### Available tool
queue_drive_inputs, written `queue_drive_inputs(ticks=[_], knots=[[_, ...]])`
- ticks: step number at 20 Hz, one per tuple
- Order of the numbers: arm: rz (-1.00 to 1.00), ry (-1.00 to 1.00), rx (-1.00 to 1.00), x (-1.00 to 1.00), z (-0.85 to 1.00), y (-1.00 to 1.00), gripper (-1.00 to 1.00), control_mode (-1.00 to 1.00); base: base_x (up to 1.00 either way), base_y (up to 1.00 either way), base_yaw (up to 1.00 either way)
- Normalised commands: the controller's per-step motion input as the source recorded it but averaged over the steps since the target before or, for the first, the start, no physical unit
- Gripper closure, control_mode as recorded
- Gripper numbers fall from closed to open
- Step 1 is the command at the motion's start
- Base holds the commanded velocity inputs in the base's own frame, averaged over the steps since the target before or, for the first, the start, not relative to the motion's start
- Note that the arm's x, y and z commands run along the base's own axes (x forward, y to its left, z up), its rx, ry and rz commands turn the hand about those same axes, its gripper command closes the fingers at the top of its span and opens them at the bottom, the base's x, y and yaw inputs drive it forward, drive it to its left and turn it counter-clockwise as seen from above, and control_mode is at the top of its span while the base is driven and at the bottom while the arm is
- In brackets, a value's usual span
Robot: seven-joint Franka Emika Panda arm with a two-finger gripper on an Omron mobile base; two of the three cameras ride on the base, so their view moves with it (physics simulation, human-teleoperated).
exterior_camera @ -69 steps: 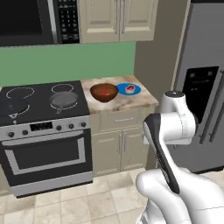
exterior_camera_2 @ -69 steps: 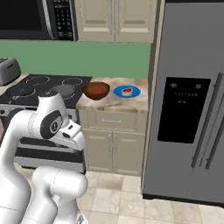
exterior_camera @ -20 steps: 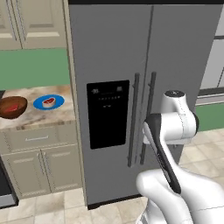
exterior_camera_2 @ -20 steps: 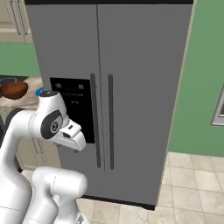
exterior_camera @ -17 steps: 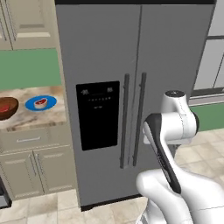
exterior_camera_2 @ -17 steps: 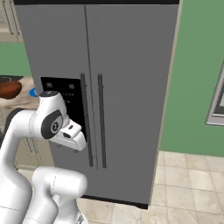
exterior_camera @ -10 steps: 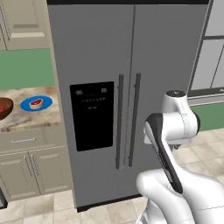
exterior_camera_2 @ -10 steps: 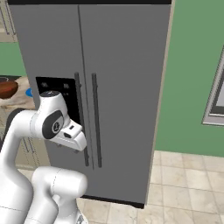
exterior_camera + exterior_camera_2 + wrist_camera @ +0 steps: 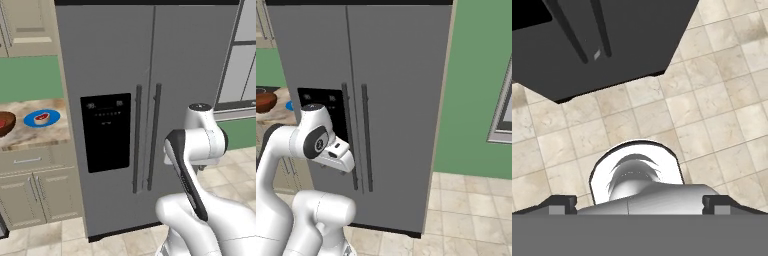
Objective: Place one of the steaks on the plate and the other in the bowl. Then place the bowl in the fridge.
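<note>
Grey two-door fridge (image 9: 150, 100) shut, dark vertical handles.

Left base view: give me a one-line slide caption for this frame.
Robot faces the closed two-door fridge; on the counter to its left, a steak lies on the blue plate beside the brown bowl.

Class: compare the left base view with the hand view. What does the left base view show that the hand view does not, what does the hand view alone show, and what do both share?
Left base view alone: the blue plate holding a steak, the bowl beside it on the counter, and cabinets below. Hand view alone: the two finger tips, set wide apart. Both: the closed fridge with its dark handles, and the tiled floor.
</note>
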Motion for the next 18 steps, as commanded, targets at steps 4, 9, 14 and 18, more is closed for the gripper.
queue_drive_inputs(ticks=[4, 9, 14, 18], knots=[[0.0, 0.0, 0.0, 0.0, 0.0, 0.0, -1.0, 1.0, -0.18, 0.23, -0.01], [0.0, 0.0, 0.0, 0.0, 0.0, 0.0, -1.0, 1.0, -0.3, 0.23, -0.01], [0.0, 0.0, 0.0, 0.0, 0.0, 0.0, -1.0, 1.0, 0.0, 0.28, 0.0], [0.0, 0.0, 0.0, 0.0, 0.0, 0.0, -1.0, 1.0, 0.16, 0.35, 0.0]])
